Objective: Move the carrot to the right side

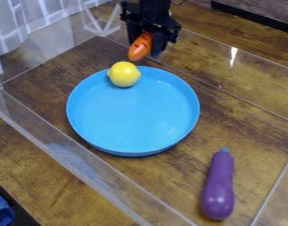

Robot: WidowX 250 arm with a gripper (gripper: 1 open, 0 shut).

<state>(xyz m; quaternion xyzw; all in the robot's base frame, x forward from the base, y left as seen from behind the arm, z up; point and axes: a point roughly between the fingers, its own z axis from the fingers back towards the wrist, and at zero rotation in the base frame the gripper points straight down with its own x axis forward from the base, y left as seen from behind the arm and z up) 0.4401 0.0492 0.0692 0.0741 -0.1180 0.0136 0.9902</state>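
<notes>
**Carrot Carried Aloft at the Far Edge, Right Side Yet to Be Reached**

The end effector (147, 40) hangs at the back of the scene, its fingers pressed together on the carrot (140, 47), which shows as a small orange shape pinched between them. The carrot appears to be off the tabletop (41, 84), just beyond the far rim of the blue plate (153, 141) and a little behind the yellow ball (124, 74).

The step in hand looks like the carry toward the right. To do it well, the arm would best keep the pinch firm and travel across at a height that clears the plate rim and the ball, since a low sweep could knock the ball out of place. The open wood to the right of the plate, near the back, seems the natural landing spot; the carrot should be lowered until it rests on the surface before the fingers part, so it does not roll. The clear wall (246, 53) running along the right deserves a margin.

The plate holds only the yellow ball, sitting at its far-left edge; the rest of its floor is bare. The purple eggplant (217, 185) lies on the wood at the near right, well apart from the plate and carrot.
</notes>
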